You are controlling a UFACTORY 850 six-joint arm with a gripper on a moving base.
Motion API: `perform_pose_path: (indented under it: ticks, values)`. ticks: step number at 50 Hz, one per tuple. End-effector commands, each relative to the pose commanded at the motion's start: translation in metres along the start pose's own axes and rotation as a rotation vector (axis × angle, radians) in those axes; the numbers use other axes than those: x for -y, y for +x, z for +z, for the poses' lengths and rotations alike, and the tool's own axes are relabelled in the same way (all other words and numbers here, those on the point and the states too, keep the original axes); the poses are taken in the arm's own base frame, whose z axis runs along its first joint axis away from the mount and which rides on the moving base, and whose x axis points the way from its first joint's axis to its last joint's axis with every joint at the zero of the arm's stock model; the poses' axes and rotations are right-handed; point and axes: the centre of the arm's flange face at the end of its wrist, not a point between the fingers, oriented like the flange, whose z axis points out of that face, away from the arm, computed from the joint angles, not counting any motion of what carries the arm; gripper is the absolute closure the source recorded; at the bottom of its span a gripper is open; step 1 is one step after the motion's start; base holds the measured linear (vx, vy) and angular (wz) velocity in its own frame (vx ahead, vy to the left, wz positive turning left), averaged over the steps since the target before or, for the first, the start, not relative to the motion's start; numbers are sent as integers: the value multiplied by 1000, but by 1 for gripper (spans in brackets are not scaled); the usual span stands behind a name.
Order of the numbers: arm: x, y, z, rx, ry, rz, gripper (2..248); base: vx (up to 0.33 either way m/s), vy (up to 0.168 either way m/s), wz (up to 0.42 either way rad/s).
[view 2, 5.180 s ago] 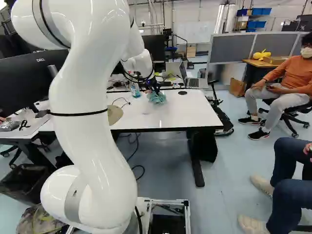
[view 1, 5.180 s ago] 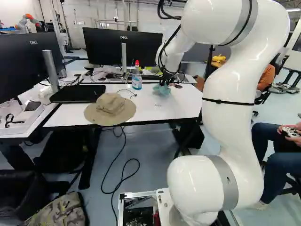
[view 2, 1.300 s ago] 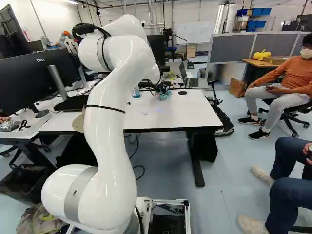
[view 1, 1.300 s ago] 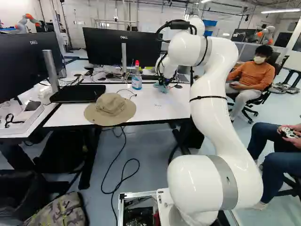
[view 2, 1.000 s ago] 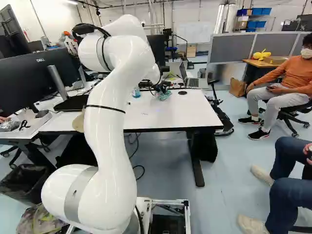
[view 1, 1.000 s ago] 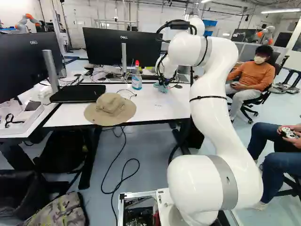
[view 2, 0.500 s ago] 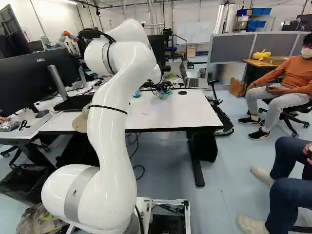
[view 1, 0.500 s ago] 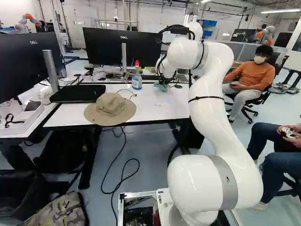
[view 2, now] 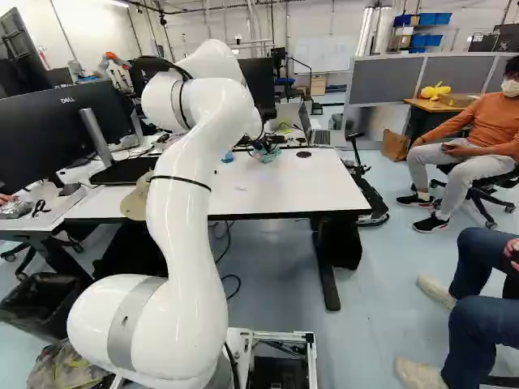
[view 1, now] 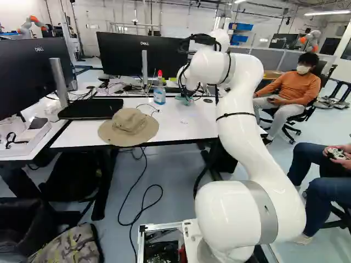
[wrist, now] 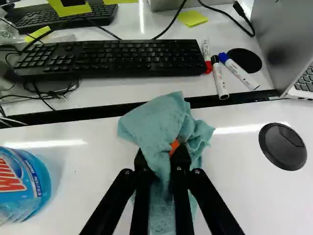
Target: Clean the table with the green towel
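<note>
At the far edge of the white table (view 1: 181, 123), the gripper (view 1: 188, 98) is down at the tabletop in the left base view. In the wrist view the gripper (wrist: 164, 159) is shut on the green towel (wrist: 159, 120), bunched between its two fingers. Part of the cloth spreads ahead of the fingertips, reaching the dark gap behind the table, and more of it hangs back under them. An orange pad shows through the folds. The towel (view 2: 268, 155) also shows in the right base view, partly behind the gripper.
A blue spray bottle (wrist: 22, 183) stands beside the gripper. Past the gap lie a keyboard (wrist: 112, 58) and markers (wrist: 237, 71); a laptop (view 2: 321, 136) stands there too. A hat (view 1: 129, 127) and black monitors (view 1: 143, 53) are on the tables. Another robot (view 1: 32, 26) stands far back.
The arm has shifted leftward in the left base view, its upper links lower than before, and the gripped towel has moved slightly with it. The base has not moved.
</note>
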Motion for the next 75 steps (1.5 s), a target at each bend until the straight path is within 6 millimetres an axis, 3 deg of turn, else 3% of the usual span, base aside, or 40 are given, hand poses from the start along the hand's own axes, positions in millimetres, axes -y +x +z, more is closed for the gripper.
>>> perform_pose_path:
  ticks: [16,36,49,75]
  values:
    - [17,-11,-16,25,15,-15,201,0,0,0]
    - [14,-31,-44,64,13,-14,201,0,0,0]
    - [-2,-39,-55,78,-1,2,201,0,0,0]
    - [-48,-38,-53,74,-45,48,201,0,0,0]
